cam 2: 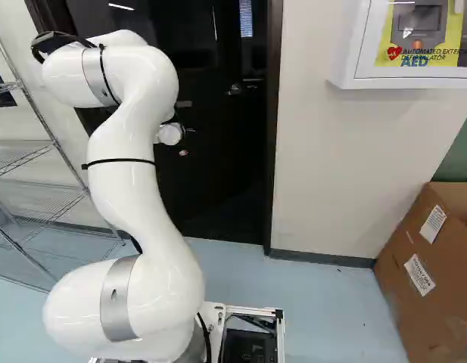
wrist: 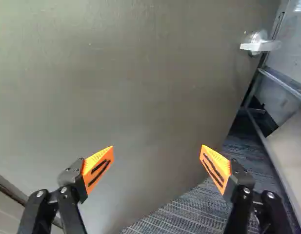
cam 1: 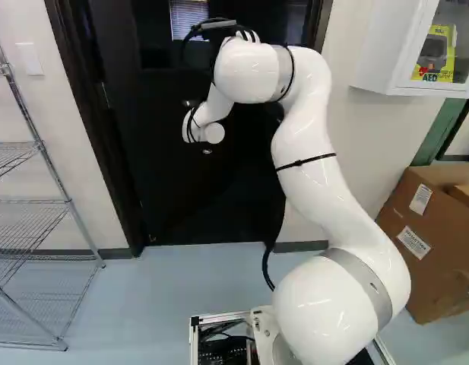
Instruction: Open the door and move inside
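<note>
Wrist view shows the end effector (wrist: 157, 153) spread wide, its two fingers well apart with their orange pads (wrist: 99, 168) facing each other and nothing held between them. Ahead of them a broad face of the door (wrist: 126, 92) fills most of that view. Its lever handle (wrist: 260, 45) sits near the door's edge, farther ahead and off to the side of the finger that lies over the striped carpet (wrist: 189, 212); neither finger touches it. The carpet runs below the door's lower edge and on past the handle side, toward a metal strip (wrist: 282, 82), so the door stands at least partly open.

In both base views the white arm (cam 1: 325, 182) rises from the base (cam 2: 281, 333), bends over at the top and points its wrist (cam 1: 206, 125) toward the dark doorway. The end effector itself cannot be made out there against the black. Blue floor (cam 1: 158, 289) lies between the base and the doorway.

A wire shelf rack (cam 1: 41, 144) stands at the left of the left base view, with a switch plate (cam 1: 30, 59) on the wall near it. On the other side of the doorway, a white defibrillator cabinet (cam 2: 369, 83) hangs on the wall (cam 2: 324, 166), and a cardboard box (cam 1: 432, 243) stands on the floor lower down.
</note>
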### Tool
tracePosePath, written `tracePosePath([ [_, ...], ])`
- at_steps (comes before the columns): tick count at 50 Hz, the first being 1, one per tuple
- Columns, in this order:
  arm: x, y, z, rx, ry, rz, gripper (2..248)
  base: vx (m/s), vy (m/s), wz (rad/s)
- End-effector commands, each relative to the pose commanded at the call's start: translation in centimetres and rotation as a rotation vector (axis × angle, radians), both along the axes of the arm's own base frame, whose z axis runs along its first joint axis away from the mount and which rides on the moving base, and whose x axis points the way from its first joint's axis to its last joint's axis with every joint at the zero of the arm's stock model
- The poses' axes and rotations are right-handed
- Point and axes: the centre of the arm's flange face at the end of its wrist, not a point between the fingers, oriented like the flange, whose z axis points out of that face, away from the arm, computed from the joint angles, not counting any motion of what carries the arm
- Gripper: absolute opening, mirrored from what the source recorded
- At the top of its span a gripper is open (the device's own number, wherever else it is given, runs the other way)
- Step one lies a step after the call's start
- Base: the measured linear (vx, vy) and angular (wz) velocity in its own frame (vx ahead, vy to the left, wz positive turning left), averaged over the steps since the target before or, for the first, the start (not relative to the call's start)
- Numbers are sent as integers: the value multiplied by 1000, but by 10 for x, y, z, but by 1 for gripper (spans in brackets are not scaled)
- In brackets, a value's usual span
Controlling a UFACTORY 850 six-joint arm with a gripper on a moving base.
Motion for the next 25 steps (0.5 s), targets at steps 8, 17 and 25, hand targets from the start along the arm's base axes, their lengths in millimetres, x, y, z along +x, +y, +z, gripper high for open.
tracePosePath([
  [8,-15,-1,3,-4,13,6,247,0,0,0],
  [17,-33,-3,6,-9,27,11,247,0,0,0],
  [25,-49,-6,9,-13,39,14,247,0,0,0],
])
